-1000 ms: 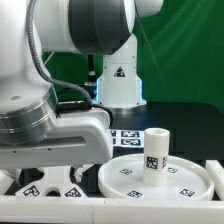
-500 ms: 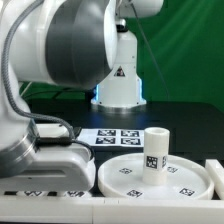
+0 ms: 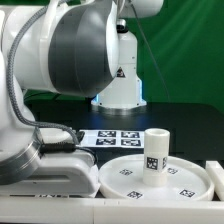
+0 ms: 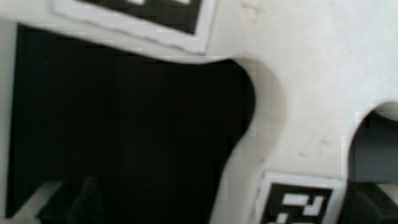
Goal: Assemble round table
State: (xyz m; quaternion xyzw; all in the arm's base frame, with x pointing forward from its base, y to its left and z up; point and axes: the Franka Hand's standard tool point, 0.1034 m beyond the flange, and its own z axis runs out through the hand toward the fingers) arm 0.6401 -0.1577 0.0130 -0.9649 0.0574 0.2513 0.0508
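The large round disc (image 3: 185, 182) lies flat at the exterior view's lower right. The short thick leg (image 3: 155, 150) stands upright on it, tag facing the camera. The wrist view is filled by a close, blurred part of the white cross-shaped base (image 4: 294, 110), with a tag at each end of the visible arm. My gripper is hidden behind the arm's own wrist at the exterior view's lower left. Its fingers show only faintly in the wrist view, but it is open.
The marker board (image 3: 118, 138) lies behind the disc. The arm's white pedestal (image 3: 120, 85) stands at the back before a green curtain. The arm's bulky links (image 3: 60, 70) fill the exterior view's left half. A white border rim (image 3: 216, 168) runs at the right edge.
The arm has swung and dropped at the exterior view's left, now covering the tagged part that showed at the lower left. The disc and leg have not moved.
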